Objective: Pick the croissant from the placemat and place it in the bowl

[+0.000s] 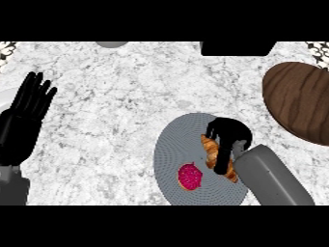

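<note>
Marble counter [124, 87] fills the frame. The croissant [211, 148] lies on the grey placemat [177, 144] at lower centre, so the carry to the wooden bowl [306, 101] at the right edge is all left to do. The right hand [227, 131] is over the croissant, fingers curled down around it, apparently gripping, though the hand hides the contact. The left hand [20, 116] rests spread at the left edge.

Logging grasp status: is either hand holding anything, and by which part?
The right hand curls round the croissant near its middle, both ends showing, over the placemat. The left hand rests open, holding nothing.
</note>
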